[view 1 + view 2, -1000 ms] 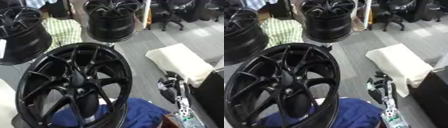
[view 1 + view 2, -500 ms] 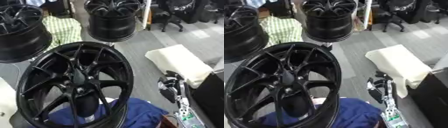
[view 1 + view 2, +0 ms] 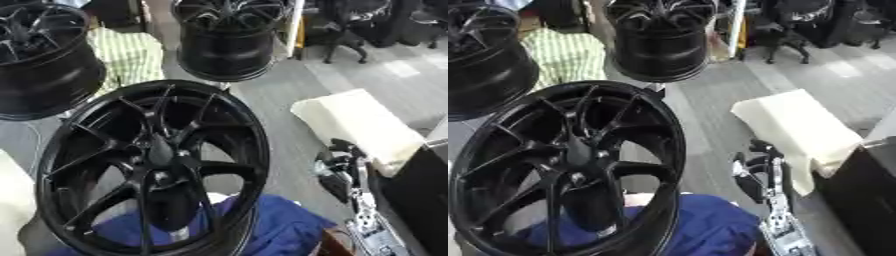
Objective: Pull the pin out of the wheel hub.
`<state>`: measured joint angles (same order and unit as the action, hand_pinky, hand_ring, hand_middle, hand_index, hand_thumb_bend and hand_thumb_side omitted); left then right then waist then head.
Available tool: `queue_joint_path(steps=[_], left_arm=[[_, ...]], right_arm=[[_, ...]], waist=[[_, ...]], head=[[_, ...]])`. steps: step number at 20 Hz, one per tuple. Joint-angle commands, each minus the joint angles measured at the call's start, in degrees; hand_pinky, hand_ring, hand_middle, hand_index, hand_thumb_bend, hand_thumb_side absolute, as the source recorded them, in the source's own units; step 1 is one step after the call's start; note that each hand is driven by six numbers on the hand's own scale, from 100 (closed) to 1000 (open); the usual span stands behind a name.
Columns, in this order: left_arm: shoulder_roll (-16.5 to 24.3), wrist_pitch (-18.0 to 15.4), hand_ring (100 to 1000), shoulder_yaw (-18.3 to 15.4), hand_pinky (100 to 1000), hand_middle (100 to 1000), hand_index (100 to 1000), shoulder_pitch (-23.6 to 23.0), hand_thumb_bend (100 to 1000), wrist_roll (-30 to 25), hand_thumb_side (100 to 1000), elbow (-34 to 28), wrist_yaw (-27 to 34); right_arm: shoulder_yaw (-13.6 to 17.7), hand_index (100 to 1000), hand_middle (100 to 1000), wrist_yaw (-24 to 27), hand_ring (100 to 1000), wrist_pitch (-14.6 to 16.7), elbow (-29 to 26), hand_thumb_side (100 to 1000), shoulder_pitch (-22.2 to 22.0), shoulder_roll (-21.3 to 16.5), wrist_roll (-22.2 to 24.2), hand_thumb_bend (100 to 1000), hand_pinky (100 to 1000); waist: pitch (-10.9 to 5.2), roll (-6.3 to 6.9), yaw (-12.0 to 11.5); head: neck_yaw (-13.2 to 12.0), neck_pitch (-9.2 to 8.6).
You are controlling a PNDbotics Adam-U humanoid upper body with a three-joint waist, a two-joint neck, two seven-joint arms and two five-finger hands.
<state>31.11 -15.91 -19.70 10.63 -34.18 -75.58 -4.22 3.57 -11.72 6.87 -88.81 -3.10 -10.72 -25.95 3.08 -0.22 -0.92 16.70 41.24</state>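
Far-left wheel (image 3: 39,55): upper left of the frame, a black rim lying on its side, cut by the edge.
Striped cloth (image 3: 127,57): green-and-white, upper left, between the far-left wheel and the upper wheel.
Wheel hub (image 3: 157,167): the large black spoked rim filling the lower left and centre, tilted so its face looks up toward the camera; its centre boss sits about where the spokes meet, at middle-left.
Pin: I cannot make it out. If it sits anywhere, it is probably at the dark centre of the spokes, its long axis along the wheel's axle line, pointing up and out of the face; that is a judgement, not something seen.
Blue cloth (image 3: 280,227): bottom centre, under and behind the hub's lower rim.
Upper wheel (image 3: 229,37): top centre, a second black rim standing behind the hub, well apart from it.
Cream pad (image 3: 359,125): right of centre, a pale folded sheet on the grey floor.
Right hand (image 3: 754,167): lower right, black, fingers relaxed and apart, holding nothing, with the silver forearm running down to the bottom edge.
Left hand: shows in neither view.
Key relation: the hub's centre lies to the left of the right hand and slightly higher, near but not touching; the right hand is the only one positioned to reach, and would have to travel left across the rim.
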Motion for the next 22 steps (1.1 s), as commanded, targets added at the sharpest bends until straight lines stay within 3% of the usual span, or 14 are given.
queue_joint_path(steps=[1, 5, 9, 13, 22], left_arm=[[-3.64, 4.83, 692, -2.76, 661, 642, 798, -0.93, 104, 4.12, 466, -7.67, 2.08], [-10.26, 11.99, 684, -3.51, 651, 631, 789, -2.37, 100, 9.40, 461, -15.89, 2.26], [-12.66, 15.75, 680, -3.22, 647, 626, 783, -2.91, 100, 11.78, 457, -19.85, 1.13], [-20.42, 20.99, 660, -4.08, 633, 607, 769, -4.51, 100, 16.97, 455, -23.41, -1.43], [-22.23, 23.02, 646, -1.61, 626, 594, 762, -5.85, 100, 16.62, 452, -23.70, -3.01]], right_arm=[[0.45, 768, 648, 0.22, 534, -0.06, -1.16, 102, 0.29, -0.24, -0.26, 165, 500], [0.33, 768, 647, 0.33, 534, -0.14, -1.15, 103, 0.32, 0.05, -0.21, 163, 500], [0.27, 768, 647, 0.36, 534, -0.14, -1.17, 103, 0.38, 0.10, -0.13, 163, 500], [0.17, 768, 645, 0.55, 532, -0.30, -1.18, 107, 0.37, 0.35, -0.25, 151, 500], [-0.16, 766, 644, 0.60, 531, -0.37, -1.29, 108, 0.58, 0.39, -0.08, 149, 500]], waist=[[-0.06, -0.17, -0.21], [-0.02, -0.57, -0.43], [-0.01, -0.70, -0.48], [-0.01, -1.31, -0.51], [-0.06, -1.44, -0.35]], head=[[-0.22, 0.36], [-0.68, 0.47], [-0.89, 0.53], [-1.73, 1.08], [-2.51, 1.94]])
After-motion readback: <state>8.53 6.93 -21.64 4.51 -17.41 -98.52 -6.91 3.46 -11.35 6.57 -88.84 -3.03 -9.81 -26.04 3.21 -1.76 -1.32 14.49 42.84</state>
